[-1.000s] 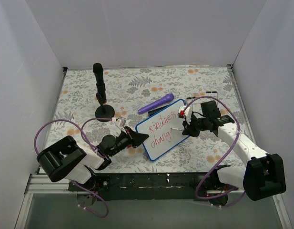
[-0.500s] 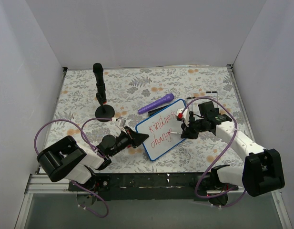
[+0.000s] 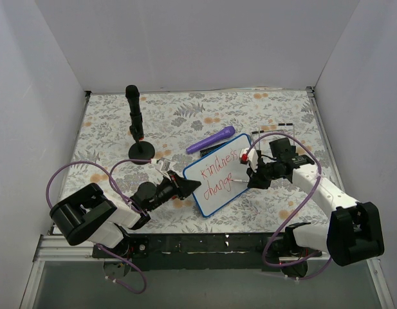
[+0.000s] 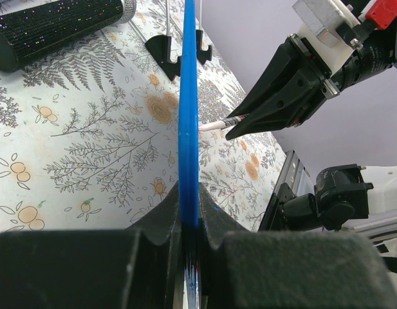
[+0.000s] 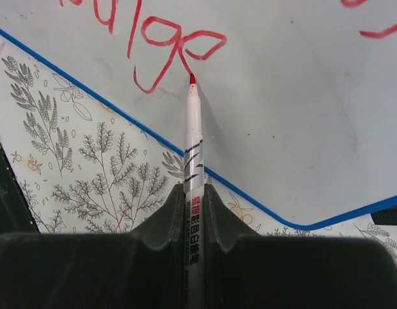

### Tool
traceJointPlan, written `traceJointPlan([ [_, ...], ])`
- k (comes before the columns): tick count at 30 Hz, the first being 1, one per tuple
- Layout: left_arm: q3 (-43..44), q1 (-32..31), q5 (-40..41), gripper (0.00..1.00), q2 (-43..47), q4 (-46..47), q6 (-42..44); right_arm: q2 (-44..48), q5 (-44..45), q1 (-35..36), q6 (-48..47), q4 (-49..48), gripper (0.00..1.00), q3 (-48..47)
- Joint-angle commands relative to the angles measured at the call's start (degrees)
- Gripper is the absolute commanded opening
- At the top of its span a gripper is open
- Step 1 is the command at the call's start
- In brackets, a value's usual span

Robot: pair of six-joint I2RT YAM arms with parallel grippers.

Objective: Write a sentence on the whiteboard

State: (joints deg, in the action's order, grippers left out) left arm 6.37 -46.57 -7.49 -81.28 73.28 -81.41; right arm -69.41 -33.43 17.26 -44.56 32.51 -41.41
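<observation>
1. The whiteboard [image 3: 219,182] sits toward the near middle of the floral mat [image 3: 185,116], turned on a diagonal between the two arms.
2. The left gripper [image 3: 185,187] has its fingers closed on the board's left edge. From the left wrist, the blue frame [image 4: 188,116] runs edge-on straight out of the pinch.
3. The right gripper [image 3: 253,175] is clamped around a red marker [image 5: 192,161], which points down onto the board's right half.
4. The marker tip [image 5: 192,78] touches the white surface right at the tail of the last red stroke.
5. The sentence [image 3: 221,175] stands in two red lines. The upper reads roughly "kindness" and the lower roughly "change", slanting along the board.
6. A purple marker [image 3: 211,140] lies on the mat just beyond the board's far edge. I cannot tell whether it touches the frame.
7. A black upright stand on a round base [image 3: 135,125] is at the far left of the mat, well apart from the board.
</observation>
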Motion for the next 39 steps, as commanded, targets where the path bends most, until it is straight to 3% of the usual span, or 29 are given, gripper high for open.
traceJointPlan([
  [1, -0.13, -0.19, -1.57, 0.00, 1.21, 1.34, 1.16, 0.85, 2.93, -1.70, -0.80, -0.17, 0.01, 0.28],
  [10, -0.22, -0.19, -1.57, 0.00, 1.12, 1.17, 1.16, 4.63, -3.92, -3.28, -1.15, -0.34, 0.01, -2.45],
  [23, -0.13, -0.19, -1.65, 0.00, 1.21, 1.17, 1.25, 3.14, 1.96, -3.98, 4.04, -6.14, 0.01, -2.01],
  [39, 0.31, -0.19, -2.18, 0.00, -0.02, 2.05, 1.16, 0.77, -3.48, -3.19, 0.79, -2.90, 0.01, -2.01],
])
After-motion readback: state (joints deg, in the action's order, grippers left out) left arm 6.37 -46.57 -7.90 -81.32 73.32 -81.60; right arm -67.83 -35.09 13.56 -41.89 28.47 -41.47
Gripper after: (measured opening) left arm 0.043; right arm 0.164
